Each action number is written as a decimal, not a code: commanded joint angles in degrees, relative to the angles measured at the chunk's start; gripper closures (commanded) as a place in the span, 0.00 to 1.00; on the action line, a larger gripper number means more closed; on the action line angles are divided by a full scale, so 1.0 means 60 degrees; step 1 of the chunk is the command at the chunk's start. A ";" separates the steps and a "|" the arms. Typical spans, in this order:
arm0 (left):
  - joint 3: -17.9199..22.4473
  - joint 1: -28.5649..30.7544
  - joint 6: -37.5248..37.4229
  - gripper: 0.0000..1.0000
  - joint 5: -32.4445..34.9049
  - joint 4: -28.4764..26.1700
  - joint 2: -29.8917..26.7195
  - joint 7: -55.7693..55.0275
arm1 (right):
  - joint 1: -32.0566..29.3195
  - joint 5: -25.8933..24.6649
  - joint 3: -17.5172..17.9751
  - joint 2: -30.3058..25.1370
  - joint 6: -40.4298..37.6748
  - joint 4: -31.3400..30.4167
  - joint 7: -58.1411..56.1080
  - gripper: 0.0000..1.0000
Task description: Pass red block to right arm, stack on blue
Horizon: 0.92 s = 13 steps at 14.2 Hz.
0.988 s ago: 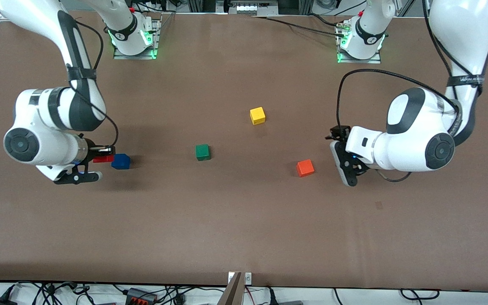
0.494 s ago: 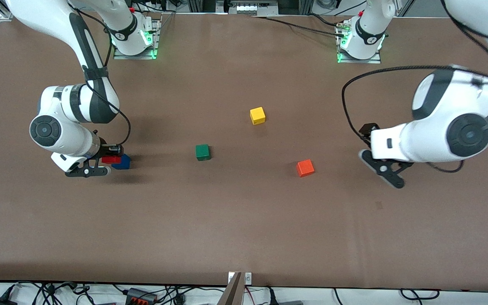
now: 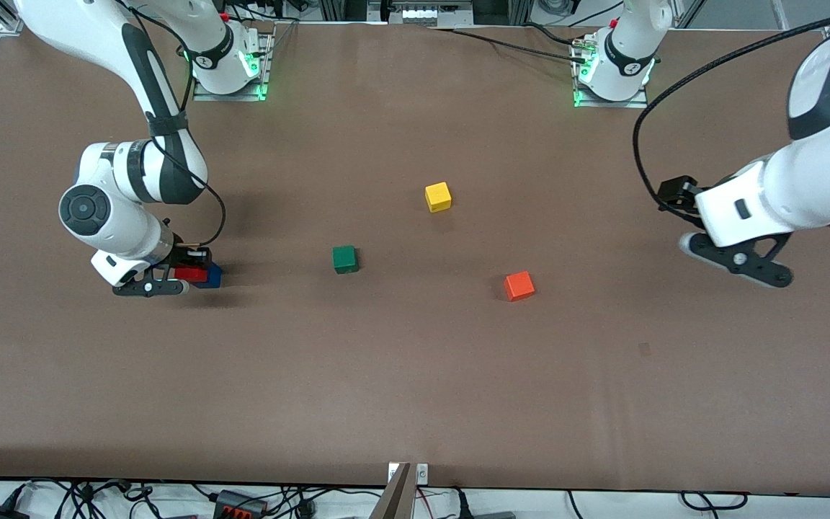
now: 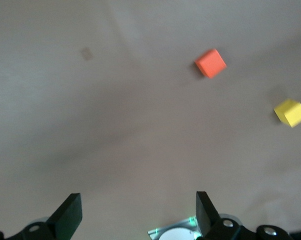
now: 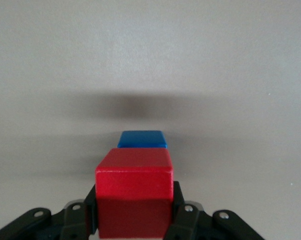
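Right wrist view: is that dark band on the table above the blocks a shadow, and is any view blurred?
Right wrist view: sharp; red block in the right gripper, blue block partly hidden by it, the soft dark band looks like a shadow. Left wrist view: soft, orange cube and yellow cube smeared. Front view: left gripper slightly blurred.

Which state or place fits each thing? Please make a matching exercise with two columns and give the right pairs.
Things:
1. small bright red cube
2. small deep blue cube
3. small orange cube
4. left end effector

States or places:
A. open, holding nothing
B. on the table, nearer to the front camera than the yellow cube
C. gripped in the right end effector
D. on the table, partly hidden under the gripped cube

Pairs: 1-C, 2-D, 3-B, 4-A
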 commanded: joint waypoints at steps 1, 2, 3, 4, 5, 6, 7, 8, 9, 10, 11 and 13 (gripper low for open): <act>0.1681 -0.0461 0.1691 0.00 -0.0898 -0.2300 -0.1812 -0.0763 | 0.0052 -0.0215 0.0016 -0.0287 0.0174 -0.0333 0.0190 1.00; 0.2209 -0.0927 0.2582 0.00 -0.0960 -0.3325 -0.2384 -0.0867 | 0.0052 -0.0215 0.0016 -0.0258 0.0159 -0.0348 0.0190 1.00; 0.2679 -0.1076 0.3490 0.00 -0.1004 -0.4075 -0.2883 -0.0940 | 0.0052 -0.0215 0.0016 -0.0243 0.0159 -0.0362 0.0190 1.00; 0.2857 -0.1078 0.4224 0.00 -0.1004 -0.4851 -0.3352 -0.0926 | 0.0052 -0.0215 0.0016 -0.0243 0.0174 -0.0406 0.0204 1.00; 0.2990 -0.1092 0.4797 0.00 -0.1004 -0.5351 -0.3647 -0.0926 | 0.0052 -0.0215 0.0016 -0.0228 0.0174 -0.0406 0.0248 1.00; 0.3121 -0.1078 0.5238 0.00 -0.1004 -0.5748 -0.3925 -0.0868 | 0.0038 -0.0215 0.0016 -0.0170 0.0174 -0.0406 0.0350 1.00; 0.3123 -0.1063 0.5358 0.00 -0.1004 -0.6071 -0.4174 -0.0824 | 0.0038 -0.0215 0.0031 -0.0170 0.0174 -0.0406 0.0453 1.00; 0.3123 -0.1092 0.5316 0.00 -0.0990 -0.6248 -0.4365 -0.0838 | 0.0052 -0.0215 0.0031 -0.0155 0.0174 -0.0406 0.0497 1.00; 0.3108 -0.1093 0.5257 0.00 -0.0990 -0.6265 -0.4367 -0.0853 | 0.0052 -0.0215 0.0031 -0.0111 0.0174 -0.0406 0.0498 1.00; 0.3094 -0.1093 0.5170 0.00 -0.0990 -0.6265 -0.4338 -0.0838 | 0.0038 -0.0215 0.0031 -0.0082 0.0174 -0.0406 0.0498 1.00; 0.3064 -0.1136 0.4821 0.00 -0.1004 -0.6178 -0.4323 -0.0882 | 0.0009 -0.0215 0.0031 -0.0082 0.0174 -0.0377 0.0498 1.00; 0.2977 -0.1121 0.4569 0.00 -0.1063 -0.6074 -0.4250 -0.0925 | 0.0008 -0.0186 0.0031 -0.0053 0.0188 -0.0348 0.0512 1.00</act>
